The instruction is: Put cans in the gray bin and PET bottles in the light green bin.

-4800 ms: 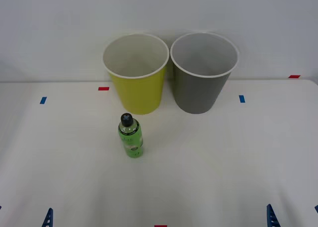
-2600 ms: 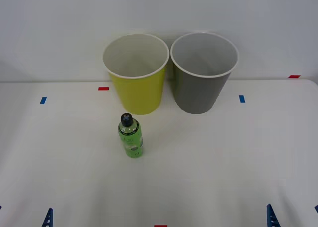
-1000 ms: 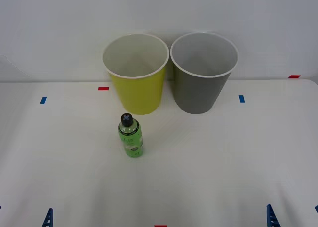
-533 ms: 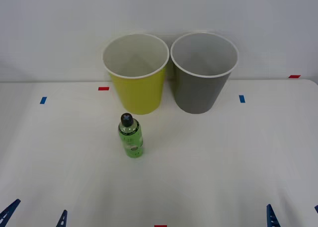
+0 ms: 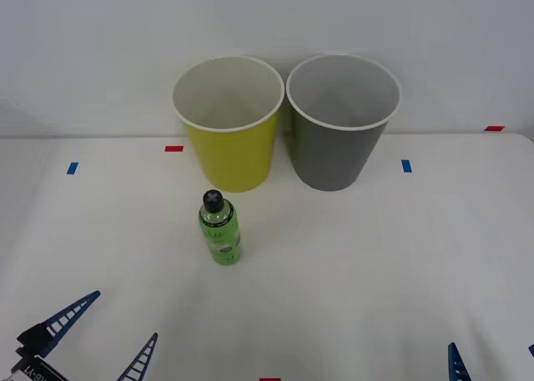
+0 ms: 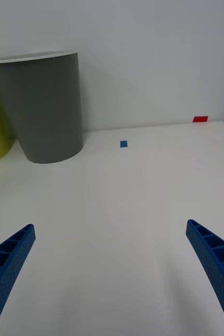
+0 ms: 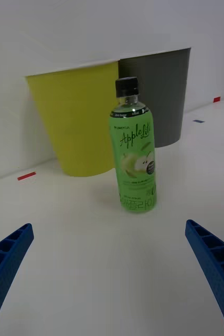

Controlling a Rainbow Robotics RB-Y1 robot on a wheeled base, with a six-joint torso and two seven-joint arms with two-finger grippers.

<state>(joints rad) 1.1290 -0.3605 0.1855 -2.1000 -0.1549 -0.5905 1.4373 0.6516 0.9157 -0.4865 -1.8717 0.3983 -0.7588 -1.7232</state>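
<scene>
A small green PET bottle (image 5: pixel 219 229) with a black cap stands upright on the white table, just in front of the light green bin (image 5: pixel 232 157). The gray bin (image 5: pixel 335 157) stands next to that bin, on its right. My left gripper (image 5: pixel 127 314) is open at the near left, short of the bottle, and faces it. In the left wrist view the bottle (image 7: pixel 134 152) stands centred ahead of the open left gripper (image 7: pixel 108 226), with the light green bin (image 7: pixel 75 126) and gray bin (image 7: pixel 164 94) behind. My right gripper (image 5: pixel 491 348) waits open at the near right. Cans are out of view.
Small tape marks lie on the table (image 5: pixel 359 264): red tape (image 5: pixel 173 148) and blue tape (image 5: pixel 73 168) on the left, blue tape (image 5: pixel 406 166) and red tape (image 5: pixel 494 128) on the right. A pale wall stands right behind the bins.
My left gripper has come forward from the near-left corner toward the bottle, with its fingers spread. The right gripper, the bottle and both bins have not moved.
</scene>
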